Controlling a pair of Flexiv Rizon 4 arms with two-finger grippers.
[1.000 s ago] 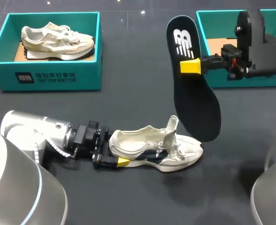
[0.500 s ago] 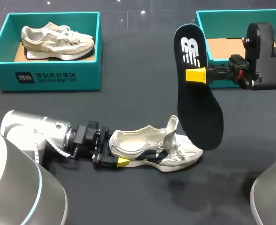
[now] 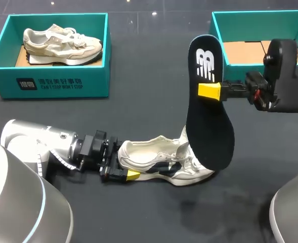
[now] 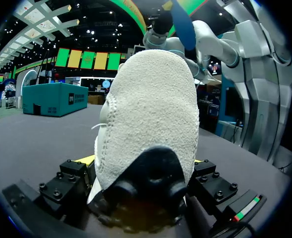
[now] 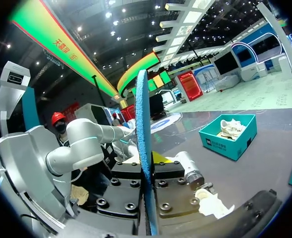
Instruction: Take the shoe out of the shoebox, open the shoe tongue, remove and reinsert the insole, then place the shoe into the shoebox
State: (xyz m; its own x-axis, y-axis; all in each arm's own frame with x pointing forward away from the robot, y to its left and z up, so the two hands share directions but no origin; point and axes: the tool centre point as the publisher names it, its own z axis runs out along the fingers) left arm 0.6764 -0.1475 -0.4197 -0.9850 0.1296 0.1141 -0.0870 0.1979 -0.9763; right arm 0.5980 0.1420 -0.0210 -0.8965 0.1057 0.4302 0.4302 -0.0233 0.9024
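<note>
Only one yellow tip of each gripper shows from above: the insole (image 3: 208,109) hides the right gripper's (image 3: 210,91) far finger, and the shoe (image 3: 161,161) hides the left gripper's (image 4: 145,161). The wrist views settle it. The left gripper clamps the heel of the shoe lying on the table (image 3: 154,66), while the right gripper pinches the upright insole, seen edge-on. Whether the insole's lower end touches the shoe's toe is unclear. The right arm partly covers the right box (image 3: 240,14).

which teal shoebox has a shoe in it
The teal cardboard shoebox at the table's far left: a beige sneaker lies inside. The far-right teal shoebox shows only its bare brown floor.
</note>
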